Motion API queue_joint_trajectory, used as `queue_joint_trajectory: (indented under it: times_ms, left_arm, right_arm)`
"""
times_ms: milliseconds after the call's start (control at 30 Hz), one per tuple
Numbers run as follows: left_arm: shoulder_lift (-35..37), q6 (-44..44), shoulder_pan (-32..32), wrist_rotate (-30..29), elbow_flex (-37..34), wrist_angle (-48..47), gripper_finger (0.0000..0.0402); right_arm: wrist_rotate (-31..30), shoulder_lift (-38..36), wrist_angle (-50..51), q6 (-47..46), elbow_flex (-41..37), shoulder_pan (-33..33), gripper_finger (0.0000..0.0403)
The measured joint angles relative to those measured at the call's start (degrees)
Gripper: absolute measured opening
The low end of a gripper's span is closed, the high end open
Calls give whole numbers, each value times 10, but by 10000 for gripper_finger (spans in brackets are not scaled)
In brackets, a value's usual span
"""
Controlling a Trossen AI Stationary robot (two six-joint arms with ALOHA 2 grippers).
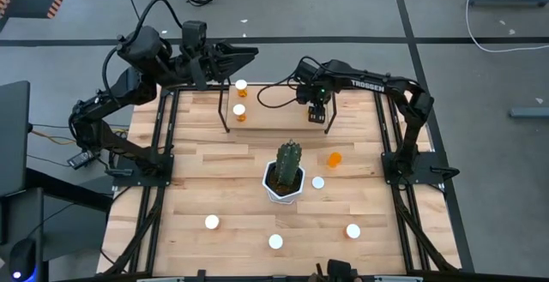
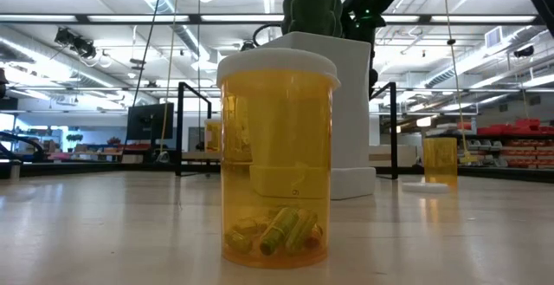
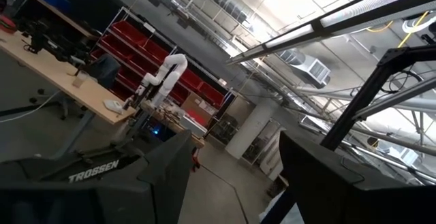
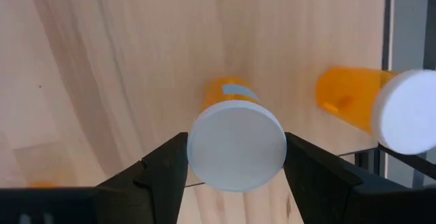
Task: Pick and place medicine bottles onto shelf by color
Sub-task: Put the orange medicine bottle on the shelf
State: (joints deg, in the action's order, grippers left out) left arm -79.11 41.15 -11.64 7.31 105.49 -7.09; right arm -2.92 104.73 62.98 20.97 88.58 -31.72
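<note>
The right gripper point(image 4: 235, 157) is gripping a medicine bottle point(image 4: 236, 146) by its cap above the shelf point(image 1: 274, 121), while the left gripper's point(image 1: 244, 55) fingers are standing apart near the shelf's far-left end.

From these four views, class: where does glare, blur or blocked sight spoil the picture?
Low view: a near medicine bottle fills the middle and hides much of the cactus pot, with bright ceiling strip lights behind. Left wrist view: ceiling light glare brightens the upper right. Right wrist view: the capped bottle between the right gripper fingers looks soft, as does a second bottle nearby.
</note>
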Motion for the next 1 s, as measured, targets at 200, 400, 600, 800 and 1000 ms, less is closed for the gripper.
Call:
queue_joint_trajectory:
  times_ms: [200, 400, 600, 800, 1000]
  left_arm:
    - [0, -3, 3, 0, 0, 0, 229]
    - [0, -10, 4, 0, 0, 0, 229]
    - [0, -11, 4, 0, 0, 0, 229]
    - [0, -11, 4, 0, 0, 0, 229]
    - [0, -13, 4, 0, 0, 0, 229]
  right_arm:
    - [1, 0, 6, -13, 0, -9, 230]
    - [6, 0, 7, -13, 0, -8, 230]
    - [6, 0, 7, -14, 0, -8, 230]
    - [12, 0, 7, -11, 0, -8, 230]
    - [13, 0, 7, -13, 0, -8, 230]
